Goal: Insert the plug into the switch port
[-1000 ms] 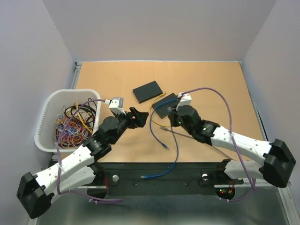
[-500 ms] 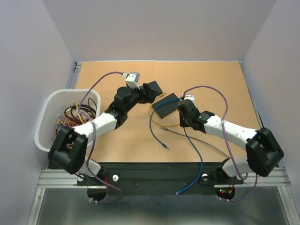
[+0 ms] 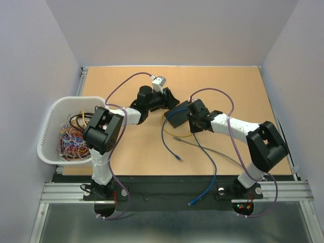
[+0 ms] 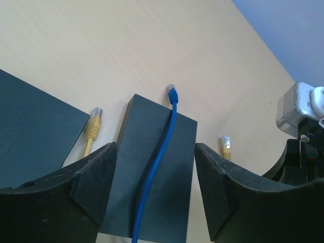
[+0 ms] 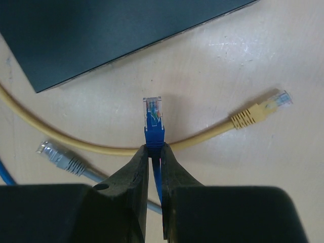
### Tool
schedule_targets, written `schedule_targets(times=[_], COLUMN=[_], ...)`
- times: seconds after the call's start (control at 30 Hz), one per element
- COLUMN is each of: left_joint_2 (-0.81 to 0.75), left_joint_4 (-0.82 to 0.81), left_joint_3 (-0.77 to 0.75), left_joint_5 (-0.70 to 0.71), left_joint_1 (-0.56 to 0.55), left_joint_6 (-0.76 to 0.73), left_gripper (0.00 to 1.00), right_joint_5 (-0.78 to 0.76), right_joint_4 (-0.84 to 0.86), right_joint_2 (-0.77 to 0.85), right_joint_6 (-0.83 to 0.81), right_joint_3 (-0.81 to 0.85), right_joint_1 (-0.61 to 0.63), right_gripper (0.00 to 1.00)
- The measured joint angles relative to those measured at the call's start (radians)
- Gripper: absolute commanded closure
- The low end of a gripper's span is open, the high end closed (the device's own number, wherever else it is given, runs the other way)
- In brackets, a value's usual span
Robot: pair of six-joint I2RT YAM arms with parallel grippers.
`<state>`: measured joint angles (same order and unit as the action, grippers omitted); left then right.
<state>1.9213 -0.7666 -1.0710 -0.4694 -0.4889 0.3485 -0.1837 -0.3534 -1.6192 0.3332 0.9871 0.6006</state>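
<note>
Plug (image 5: 153,114) pinched at its tail in right gripper (image 5: 153,152), left gripper (image 4: 154,149) open facing switch (image 4: 177,152) at 12 o'clock: risks pivoting, missing port.

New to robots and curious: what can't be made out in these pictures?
Sockets of the black box: right wrist view, only its cropped dark top shows.
Wires in the basket: top view, too small and tangled.
Cable behind the blue plug: right wrist view, right gripper mostly hides it.
</note>
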Motion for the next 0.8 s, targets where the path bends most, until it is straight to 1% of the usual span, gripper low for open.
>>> schedule_targets(times=[0.17,0.43,0.8], left_joint_2=[0.08,0.19,0.25], left_joint_4=[-0.017,-0.027,-0.005], left_joint_3=[-0.037,-0.121,-0.134], left_joint_5=[-0.058,-0.113,-0.135], left_joint_1=[0.013,0.015,0.015], left_joint_6=[0.0,-0.012,-0.033], left_gripper=[0.27,0.28,0.28], right_joint_5=[0.057,0.098,0.101], right_joint_4=[0.005,0.006,0.016], right_joint_2=[-0.084,-0.137,-0.174], right_joint_6=[-0.029,-0.05,-0.05], right_joint_3=[0.021,0.087,0.122], right_joint_1=[-0.033,-0.038,-0.038], right_gripper=[1.0,1.0,1.0])
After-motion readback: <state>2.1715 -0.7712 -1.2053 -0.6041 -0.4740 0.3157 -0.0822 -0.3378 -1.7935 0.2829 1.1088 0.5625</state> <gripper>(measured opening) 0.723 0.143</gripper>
